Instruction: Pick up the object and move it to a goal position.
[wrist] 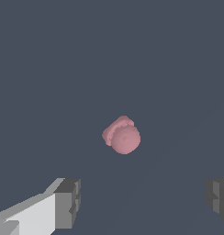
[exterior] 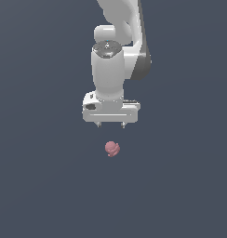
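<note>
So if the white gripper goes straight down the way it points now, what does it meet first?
Probably the small pink lumpy blob. The white gripper is open and points down; in the wrist view the blob lies ahead between the fingers, though depth is unclear.

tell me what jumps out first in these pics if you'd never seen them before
The white robot arm hanging down from the top of the exterior view grabs the eye first, its gripper open and empty. Next is the small pink lumpy object, the only spot of colour on the plain dark grey background, lying apart from the gripper and just below it in that view. In the wrist view it sits between the two spread fingers, untouched.
</note>
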Controlling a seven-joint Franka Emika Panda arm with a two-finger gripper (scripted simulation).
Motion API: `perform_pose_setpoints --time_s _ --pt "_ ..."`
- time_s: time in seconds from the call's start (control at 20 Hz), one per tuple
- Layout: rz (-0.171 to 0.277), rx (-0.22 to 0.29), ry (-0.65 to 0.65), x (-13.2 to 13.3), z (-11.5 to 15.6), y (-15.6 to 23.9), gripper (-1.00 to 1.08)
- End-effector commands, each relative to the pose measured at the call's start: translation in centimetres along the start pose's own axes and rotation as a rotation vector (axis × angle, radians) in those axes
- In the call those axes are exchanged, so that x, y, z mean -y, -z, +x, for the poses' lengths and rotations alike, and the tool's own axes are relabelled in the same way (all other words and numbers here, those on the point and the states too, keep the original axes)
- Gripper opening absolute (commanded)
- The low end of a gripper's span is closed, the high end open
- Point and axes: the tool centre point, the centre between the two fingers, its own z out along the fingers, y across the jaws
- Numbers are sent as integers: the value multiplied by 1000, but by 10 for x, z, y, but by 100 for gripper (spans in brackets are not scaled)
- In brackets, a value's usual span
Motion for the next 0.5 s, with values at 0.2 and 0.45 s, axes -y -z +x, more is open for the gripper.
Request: perform_pose_setpoints --time_s 0.2,0.45 --pt "5 0 -12 1 -1 -1 100" --pt "18 -1 -45 2 -3 -2 100"
